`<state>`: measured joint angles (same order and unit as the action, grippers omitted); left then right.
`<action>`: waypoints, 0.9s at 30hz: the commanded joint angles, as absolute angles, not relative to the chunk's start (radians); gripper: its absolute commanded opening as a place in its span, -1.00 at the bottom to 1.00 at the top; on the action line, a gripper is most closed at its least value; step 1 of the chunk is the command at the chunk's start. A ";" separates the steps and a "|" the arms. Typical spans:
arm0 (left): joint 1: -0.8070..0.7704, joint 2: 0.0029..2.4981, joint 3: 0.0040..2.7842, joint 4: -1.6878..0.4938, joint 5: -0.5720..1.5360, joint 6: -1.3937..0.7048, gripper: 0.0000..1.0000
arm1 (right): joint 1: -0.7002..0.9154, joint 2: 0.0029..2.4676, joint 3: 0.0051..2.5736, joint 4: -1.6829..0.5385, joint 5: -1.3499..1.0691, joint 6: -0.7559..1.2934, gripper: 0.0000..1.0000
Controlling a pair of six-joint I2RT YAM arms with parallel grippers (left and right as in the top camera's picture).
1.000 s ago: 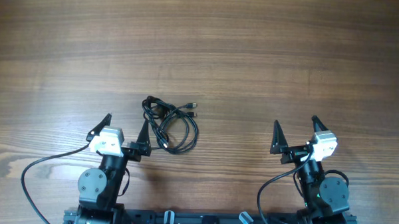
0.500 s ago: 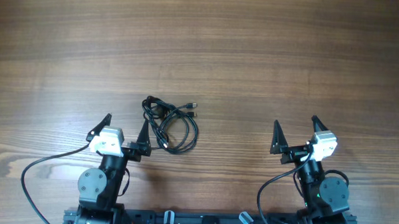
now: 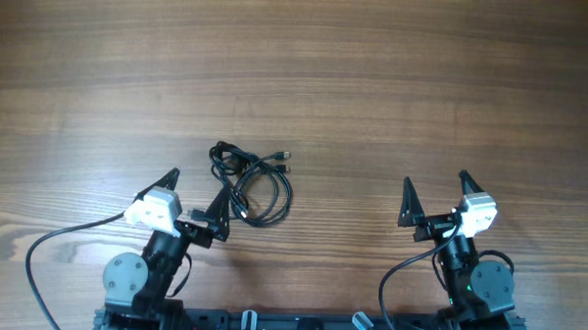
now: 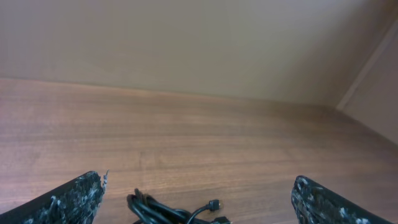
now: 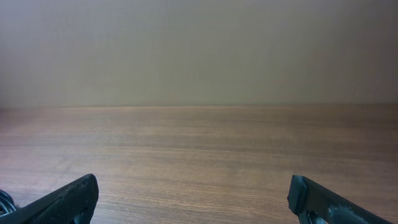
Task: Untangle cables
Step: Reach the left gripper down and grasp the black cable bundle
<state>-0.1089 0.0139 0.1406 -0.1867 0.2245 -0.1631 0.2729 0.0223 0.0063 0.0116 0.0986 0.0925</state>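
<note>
The cables are thin black cords bunched and looped together on the wooden table, left of centre, with small plug ends pointing right. In the left wrist view the cables lie at the bottom edge between my fingers. My left gripper is open and empty, just left of and in front of the bundle. My right gripper is open and empty, well to the right of the cables. In the right wrist view my right gripper shows only bare table between its fingers.
The wooden table stretches far back and to both sides. The arm bases and their thicker black wires sit at the front edge. A wall rises beyond the table's far edge.
My left gripper has turned and shifted slightly right, toward the cable bundle. The cables and the right arm have not moved.
</note>
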 commanded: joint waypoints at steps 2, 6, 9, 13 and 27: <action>-0.103 0.036 0.268 -0.284 0.244 -0.173 1.00 | 0.267 0.025 0.006 0.017 0.112 0.107 0.99; -0.103 0.136 0.395 -0.383 0.243 -0.173 1.00 | 0.267 0.025 0.006 0.017 0.112 0.107 0.99; -0.102 0.297 0.496 -0.409 0.243 -0.172 1.00 | 0.267 0.025 0.006 0.017 0.112 0.107 1.00; -0.103 0.536 0.632 -0.441 0.247 -0.173 1.00 | 0.267 0.025 0.006 0.017 0.112 0.107 0.99; -0.103 1.132 0.974 -0.751 0.247 -0.165 1.00 | 0.267 0.025 0.006 0.017 0.112 0.107 1.00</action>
<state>-0.1089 1.0748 0.9463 -0.7212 0.2344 -0.1638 0.2729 0.0254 0.0063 0.0139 0.0986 0.0929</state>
